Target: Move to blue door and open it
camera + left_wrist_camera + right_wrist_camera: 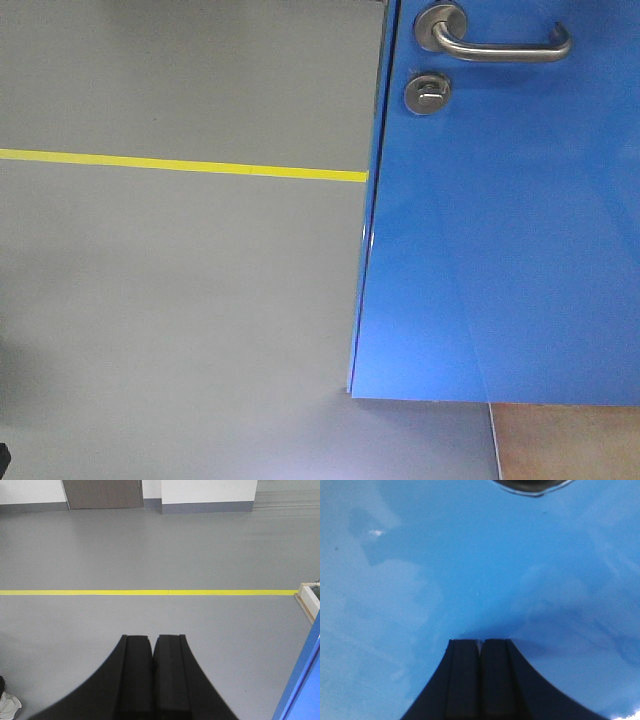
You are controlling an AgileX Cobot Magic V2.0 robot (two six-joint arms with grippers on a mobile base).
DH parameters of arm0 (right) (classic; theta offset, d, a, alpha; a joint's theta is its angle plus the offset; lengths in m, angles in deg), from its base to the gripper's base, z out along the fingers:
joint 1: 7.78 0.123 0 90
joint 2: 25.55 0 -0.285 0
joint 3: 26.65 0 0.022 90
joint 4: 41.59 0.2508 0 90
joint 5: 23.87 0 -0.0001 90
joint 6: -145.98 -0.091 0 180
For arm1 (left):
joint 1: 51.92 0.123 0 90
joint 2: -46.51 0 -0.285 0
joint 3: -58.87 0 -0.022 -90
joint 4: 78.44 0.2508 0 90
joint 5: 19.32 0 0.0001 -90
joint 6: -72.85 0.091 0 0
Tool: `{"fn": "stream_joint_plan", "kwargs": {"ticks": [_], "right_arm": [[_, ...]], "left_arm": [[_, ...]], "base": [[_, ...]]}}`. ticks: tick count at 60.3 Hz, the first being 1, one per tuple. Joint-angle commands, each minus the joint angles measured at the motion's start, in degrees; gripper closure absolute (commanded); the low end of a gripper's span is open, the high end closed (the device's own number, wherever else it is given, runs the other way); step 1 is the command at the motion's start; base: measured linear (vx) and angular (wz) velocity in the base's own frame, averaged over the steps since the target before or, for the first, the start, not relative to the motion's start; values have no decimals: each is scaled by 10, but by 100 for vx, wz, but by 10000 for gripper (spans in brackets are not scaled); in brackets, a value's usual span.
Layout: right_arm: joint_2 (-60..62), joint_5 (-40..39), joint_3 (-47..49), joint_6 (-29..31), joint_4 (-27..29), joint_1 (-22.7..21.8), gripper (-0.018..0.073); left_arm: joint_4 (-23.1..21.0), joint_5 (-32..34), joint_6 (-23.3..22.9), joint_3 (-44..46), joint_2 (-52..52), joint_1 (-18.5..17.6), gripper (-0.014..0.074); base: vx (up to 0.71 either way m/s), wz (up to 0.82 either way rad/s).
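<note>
The blue door (500, 250) fills the right side of the front view, glossy, with a brushed-steel lever handle (500, 45) and a round thumb-turn lock (427, 94) below it. Its left edge stands away from the grey floor behind. In the right wrist view the door (420, 570) fills the frame, with a round steel fitting (532, 485) at the top edge. My right gripper (480, 641) is shut, its tips against or very near the panel. My left gripper (152, 637) is shut and empty over the floor, with the door's edge (302, 680) at its lower right.
A yellow floor line (180, 165) crosses the grey floor. In the left wrist view the yellow line (150, 592) runs to a white-and-wood frame base (309, 597) at right. A brown door (102, 494) and white wall stand far off. A shoe (7, 702) shows at lower left.
</note>
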Motion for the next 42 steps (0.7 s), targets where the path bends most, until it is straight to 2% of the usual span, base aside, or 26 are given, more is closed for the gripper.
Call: {"fn": "stream_joint_plan", "kwargs": {"ticks": [1, 42], "right_arm": [[20, -33, 20, 6, 8, 0, 564], [25, -41, 7, 6, -3, 0, 564]], "left_arm": [[-1, 47, -2, 11, 11, 0, 526], [-1, 47, -2, 11, 11, 0, 526]], "base": [[1, 0], [0, 0]]}}
